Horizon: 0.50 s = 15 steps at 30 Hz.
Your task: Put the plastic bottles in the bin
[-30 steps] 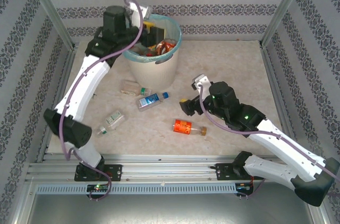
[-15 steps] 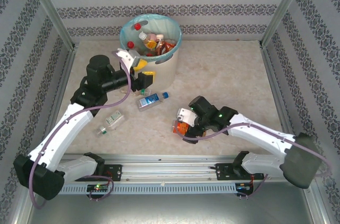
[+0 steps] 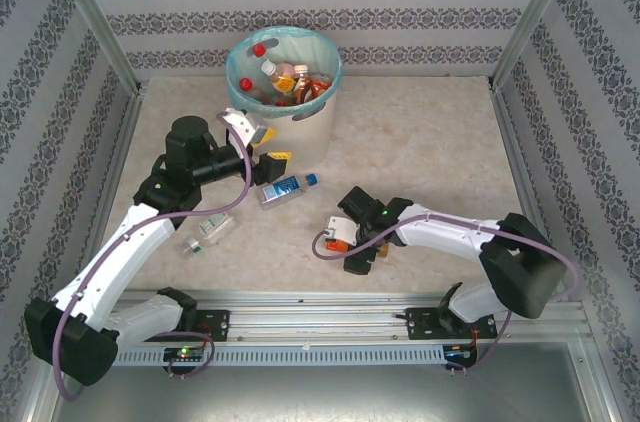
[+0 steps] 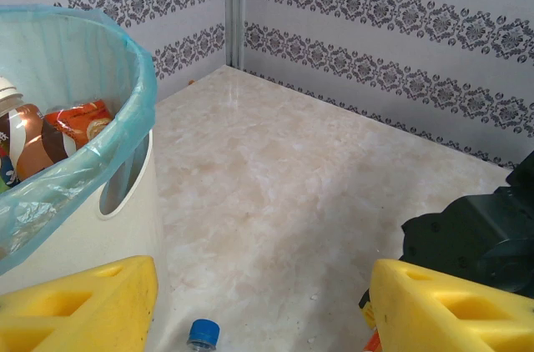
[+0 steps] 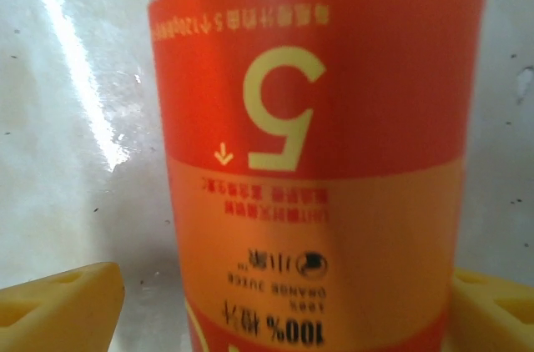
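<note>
Left hand [image 4: 263, 310]: held open and empty, just beside the bin [image 3: 305, 134], over a blue-capped bottle [image 3: 285, 188].
Right hand [image 3: 350, 245]: lowered to the tabletop [image 3: 430, 142], open, with its fingers [image 5: 58, 306] set either side of an orange bottle [image 5: 317, 160]; a gap is seen at one finger.
Bin: several bottles [image 3: 287, 77] are seen inside.
Green-labelled bottle [image 3: 210, 230]: lying by the left arm.
</note>
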Tool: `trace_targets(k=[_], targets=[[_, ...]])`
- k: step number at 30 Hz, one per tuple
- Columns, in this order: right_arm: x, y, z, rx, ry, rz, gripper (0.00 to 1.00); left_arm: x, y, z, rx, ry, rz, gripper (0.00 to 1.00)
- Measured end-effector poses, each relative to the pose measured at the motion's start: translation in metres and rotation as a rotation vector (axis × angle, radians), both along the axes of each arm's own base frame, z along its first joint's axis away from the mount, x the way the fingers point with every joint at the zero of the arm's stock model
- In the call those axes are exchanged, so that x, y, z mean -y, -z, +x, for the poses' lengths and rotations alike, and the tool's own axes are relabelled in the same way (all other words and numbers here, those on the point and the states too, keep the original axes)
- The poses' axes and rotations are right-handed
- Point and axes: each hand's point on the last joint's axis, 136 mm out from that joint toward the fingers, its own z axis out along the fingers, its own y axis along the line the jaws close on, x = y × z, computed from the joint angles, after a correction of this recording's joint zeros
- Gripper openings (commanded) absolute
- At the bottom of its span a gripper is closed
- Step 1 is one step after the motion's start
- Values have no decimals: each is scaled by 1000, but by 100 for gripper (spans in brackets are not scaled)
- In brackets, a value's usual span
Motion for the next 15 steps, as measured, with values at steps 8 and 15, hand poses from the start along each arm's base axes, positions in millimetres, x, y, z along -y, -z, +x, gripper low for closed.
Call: trace_targets(k=[8, 15], targets=[[-2, 5, 7, 15, 6, -18, 61, -5, -2, -7, 31, -11, 6, 71], [-3, -18, 14, 83, 13, 27, 52, -11, -18, -8, 92, -46, -15, 74]])
